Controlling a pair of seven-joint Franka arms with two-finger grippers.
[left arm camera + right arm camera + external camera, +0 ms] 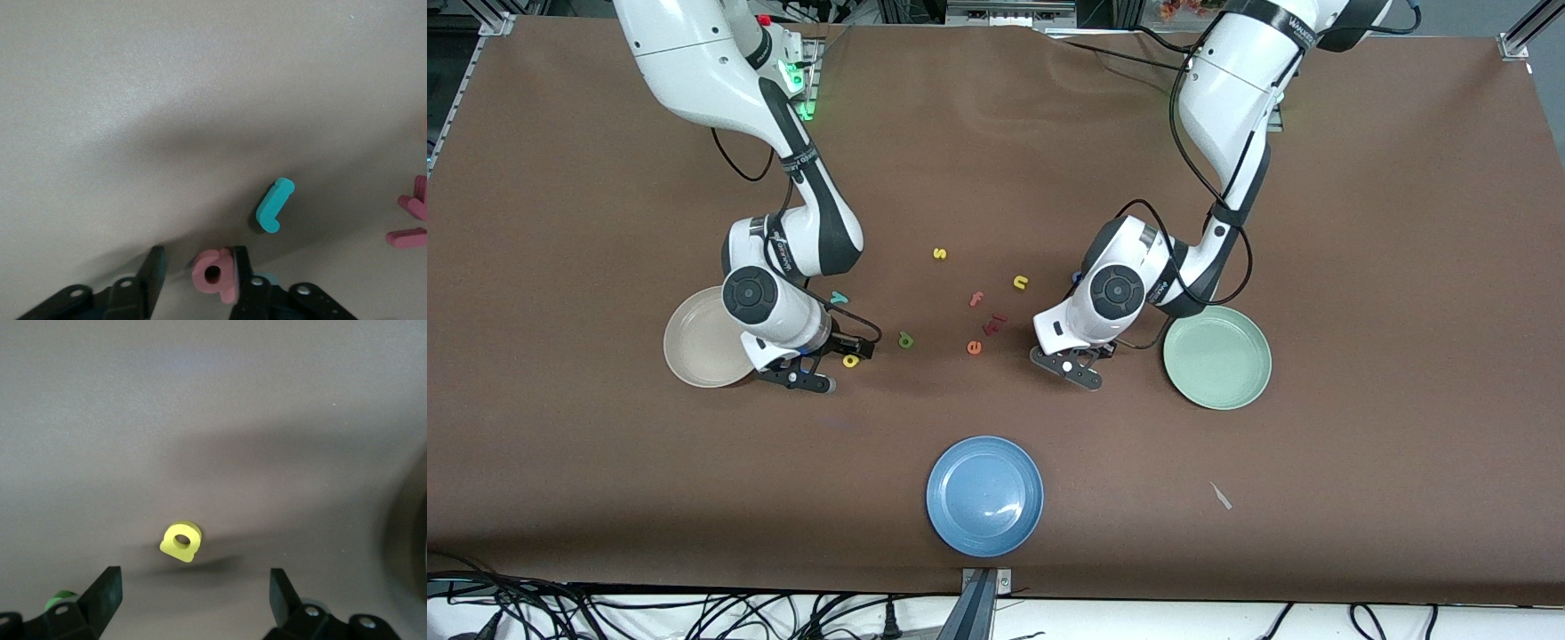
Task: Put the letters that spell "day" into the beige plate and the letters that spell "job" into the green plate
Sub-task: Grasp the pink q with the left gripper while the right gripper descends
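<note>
Seen from the front, the beige plate (694, 351) lies at 9 o'clock on the counter (1360, 267), the green plate (1216, 357) at 3 o'clock and a blue plate (984, 496) at 6 o'clock; all three hold no letters. The left hand (197, 257) is low over the counter at the green plate's 9 o'clock side. Its fingers (155, 270) straddle the pink b (215, 273): one touches the letter and the other stands apart, so it is not yet clenched. The teal j (273, 205) lies flat near the b. The right hand (193, 580) is released wide and low at the beige plate's 3 o'clock edge, with the yellow a (181, 541) lying on the counter just ahead of its fingertips. The teal y (839, 298) sits at the a's 12 o'clock, the green d (906, 339) toward 3 o'clock of it.
</note>
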